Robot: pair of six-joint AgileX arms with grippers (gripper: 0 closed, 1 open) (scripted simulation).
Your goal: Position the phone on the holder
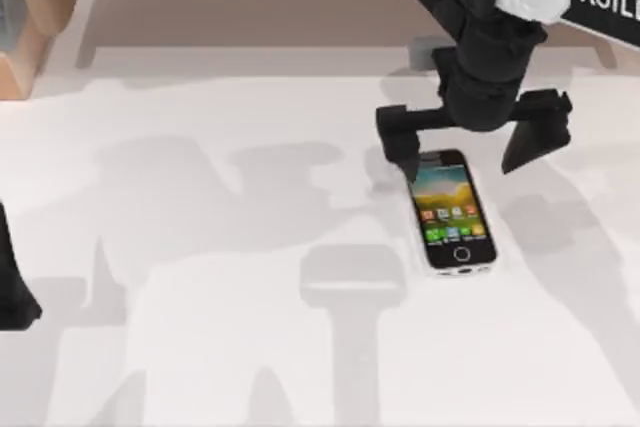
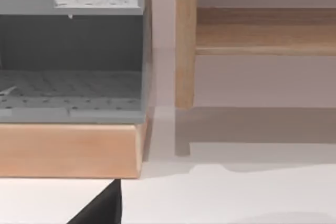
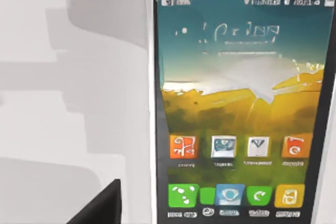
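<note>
Right jaws spread above flat, glossy phone.

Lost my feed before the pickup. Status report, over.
Right gripper open, over the phone's far end. Phone flat on the table, screen up, not gripped. Left arm parked at the table's left edge. Nothing blocking the phone.

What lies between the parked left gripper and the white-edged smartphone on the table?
In the top view, only bare white table with shadows separates the left gripper from the white-edged smartphone.
</note>
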